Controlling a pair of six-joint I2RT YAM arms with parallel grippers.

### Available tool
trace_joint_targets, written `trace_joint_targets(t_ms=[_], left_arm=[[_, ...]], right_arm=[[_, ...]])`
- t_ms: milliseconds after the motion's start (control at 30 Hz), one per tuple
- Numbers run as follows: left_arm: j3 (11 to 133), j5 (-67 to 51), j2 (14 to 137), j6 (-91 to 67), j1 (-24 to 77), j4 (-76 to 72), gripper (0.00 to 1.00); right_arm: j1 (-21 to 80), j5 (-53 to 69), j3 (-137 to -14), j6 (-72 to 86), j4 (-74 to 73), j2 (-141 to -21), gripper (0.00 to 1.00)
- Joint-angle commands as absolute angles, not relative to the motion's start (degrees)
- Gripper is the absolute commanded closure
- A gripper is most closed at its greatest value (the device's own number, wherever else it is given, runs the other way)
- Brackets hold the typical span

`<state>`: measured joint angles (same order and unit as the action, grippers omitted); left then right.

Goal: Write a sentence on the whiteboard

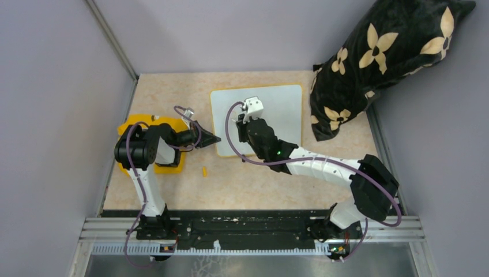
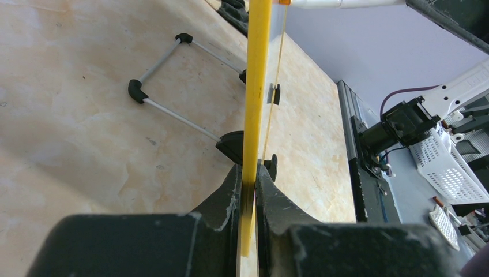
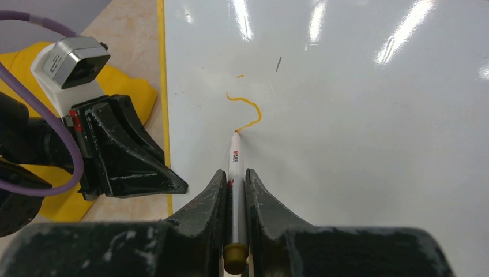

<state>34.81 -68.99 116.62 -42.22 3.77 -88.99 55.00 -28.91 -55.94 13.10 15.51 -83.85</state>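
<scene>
Your left arm's jaws are almost shut, pinching the left yellow rim of the small white rounded-corner whiteboard (image 1: pixel 279 109) on the beige marbled table (image 1: pixel 259 184). Just beyond, your right arm's jaws clamp a slim white marker pen (image 3: pixel 234 164). Its tip touches the board at the end of a short orange-yellow handwritten stroke (image 3: pixel 249 107).

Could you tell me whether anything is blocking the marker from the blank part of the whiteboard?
Nothing visible: the marker tip rests on the whiteboard; the left tool grips only its edge.
</scene>
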Motion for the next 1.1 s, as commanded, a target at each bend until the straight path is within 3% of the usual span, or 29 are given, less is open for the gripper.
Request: trace_joint_targets(t_ms=[0,333,1067], left_arm=[[35.6,-68.7,117.9,-42.7,4.0,-102.7,1.0],[35.6,-68.7,118.0,-42.7,4.0,-102.7,1.0],[35.6,-68.8,118.2,-42.8,4.0,-102.7,1.0]], right_arm=[[55.2,-27.3,-59.5,14.1,16.8,-85.5,1.0],[56.0,-26.1,-62.4,14.8,16.7,-86.8,1.0],[54.6,-32.4,-52.6,10.0,14.7,-70.1,1.0]])
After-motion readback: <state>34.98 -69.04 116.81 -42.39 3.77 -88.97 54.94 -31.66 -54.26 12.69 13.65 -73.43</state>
